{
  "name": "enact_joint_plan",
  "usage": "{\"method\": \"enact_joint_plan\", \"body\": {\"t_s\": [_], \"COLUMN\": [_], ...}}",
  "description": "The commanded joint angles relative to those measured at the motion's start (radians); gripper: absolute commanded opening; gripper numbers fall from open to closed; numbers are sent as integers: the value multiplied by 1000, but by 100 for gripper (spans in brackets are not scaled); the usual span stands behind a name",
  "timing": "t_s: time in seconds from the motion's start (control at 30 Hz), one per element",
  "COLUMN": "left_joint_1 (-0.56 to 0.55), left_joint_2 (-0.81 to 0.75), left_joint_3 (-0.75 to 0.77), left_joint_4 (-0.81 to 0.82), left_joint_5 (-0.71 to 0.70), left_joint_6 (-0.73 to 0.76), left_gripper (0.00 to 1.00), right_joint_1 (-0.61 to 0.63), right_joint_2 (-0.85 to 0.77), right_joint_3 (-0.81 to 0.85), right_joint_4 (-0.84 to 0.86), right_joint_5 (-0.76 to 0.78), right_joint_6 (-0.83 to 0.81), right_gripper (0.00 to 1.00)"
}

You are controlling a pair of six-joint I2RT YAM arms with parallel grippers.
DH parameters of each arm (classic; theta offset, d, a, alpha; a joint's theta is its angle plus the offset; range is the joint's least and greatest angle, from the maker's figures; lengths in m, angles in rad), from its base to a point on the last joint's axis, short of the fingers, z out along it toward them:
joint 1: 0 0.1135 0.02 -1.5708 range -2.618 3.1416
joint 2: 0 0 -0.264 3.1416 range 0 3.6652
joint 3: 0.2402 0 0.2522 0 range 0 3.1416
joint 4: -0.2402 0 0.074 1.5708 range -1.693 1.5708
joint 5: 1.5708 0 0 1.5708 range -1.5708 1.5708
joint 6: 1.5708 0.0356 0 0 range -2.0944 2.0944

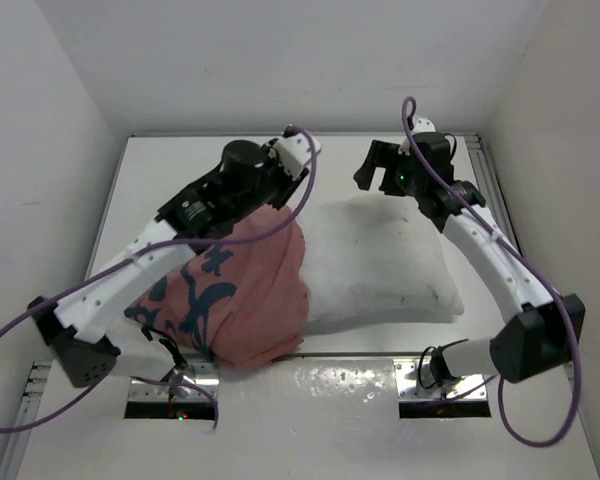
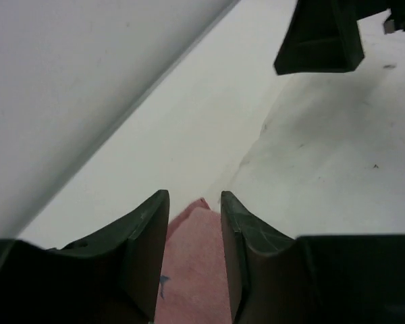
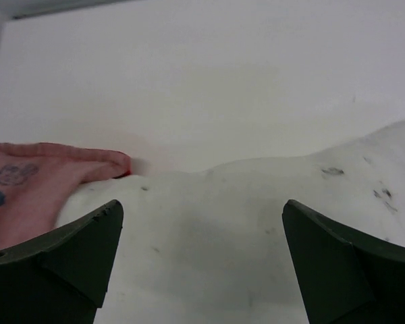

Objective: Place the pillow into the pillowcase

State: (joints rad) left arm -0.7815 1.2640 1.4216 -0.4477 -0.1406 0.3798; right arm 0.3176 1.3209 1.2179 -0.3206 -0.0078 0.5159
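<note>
Left wrist | left tool (image 2: pixel 194 202) part open above pillowcase (image 2: pixel 196 277) | right tool (image 3: pixel 201 206) spread wide over pillow (image 3: pixel 216 270)

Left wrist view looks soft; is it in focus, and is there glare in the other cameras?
Left wrist: the fingers of the left gripper and the pillowcase between them are blurred, the pillow beyond is sharper. Top external: glare on the glossy near edge of the table, light otherwise even. Right wrist: no glare; right gripper fingers soft-edged, pillow smudges legible.

Bright, even, diffuse light; shadows soft. Glare patches on the near tabletop (image 1: pixel 330 385). Wrist views: fingers (image 2: pixel 145 250) dark and blurred, whites nearly washed out.
</note>
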Motion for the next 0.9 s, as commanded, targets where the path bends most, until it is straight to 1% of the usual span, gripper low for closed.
{"method": "enact_joint_plan", "body": {"t_s": [0.0,0.03,0.07,0.1,0.17,0.2,0.27,0.3,0.37,0.43,0.53,0.57,0.6,0.63,0.67,0.7,0.73,0.77,0.8,0.83,0.87], "left_joint_1": [15,-1,-15,-33,-35,-32,-9,1,31,45,50,48,48,51,56,70,80,90,102,105,105], "left_joint_2": [179,201,212,230,258,297,345,386,422,423,408,413,419,426,446,454,469,477,485,509,526], "left_joint_3": [106,152,154,151,152,161,203,207,217,220,195,188,171,163,162,174,190,242,281,330,385], "left_joint_4": [-234,-311,-322,-328,-342,-351,-388,-393,-398,-391,-382,-382,-384,-382,-382,-382,-382,-367,-361,-341,-327], "left_joint_5": [-101,-84,-85,-79,-83,-89,-102,-114,-178,-197,-183,-174,-163,-148,-136,-107,-81,-20,10,28,51], "left_joint_6": [-134,-137,-145,-141,-147,-166,-183,-200,-223,-223,-217,-216,-216,-213,-211,-208,-194,-185,-170,-135,-121], "left_gripper": [34,38,47,65,77,84,86,86,79,78,77,73,65,53,28,16,0,0,0,0,0], "right_joint_1": [-49,-73,-86,-98,-135,-146,-166,-166,-166,-160,-150,-150,-147,-147,-146,-143,-138,-117,-101,-79,-28], "right_joint_2": [75,90,92,95,100,101,101,100,100,98,101,104,109,112,115,113,107,86,74,58,43], "right_joint_3": [34,23,16,6,-9,-14,-24,-43,-66,-113,-187,-205,-236,-248,-259,-282,-294,-325,-339,-356,-363], "right_joint_4": [-115,-120,-121,-120,-127,-133,-156,-166,-195,-234,-256,-252,-242,-220,-206,-166,-143,-77,-49,-20,7], "right_joint_5": [5,5,5,5,-10,-17,-27,-27,-37,-58,-40,-41,-79,-110,-148,-217,-250,-279,-308,-311,-314], "right_joint_6": [19,16,16,15,16,18,12,9,-11,-28,-39,-30,-31,-31,-28,-13,-5,4,24,32,39], "right_gripper": [99,99,99,99,99,99,99,99,99,99,99,99,97,93,84,57,45,18,7,0,0]}}
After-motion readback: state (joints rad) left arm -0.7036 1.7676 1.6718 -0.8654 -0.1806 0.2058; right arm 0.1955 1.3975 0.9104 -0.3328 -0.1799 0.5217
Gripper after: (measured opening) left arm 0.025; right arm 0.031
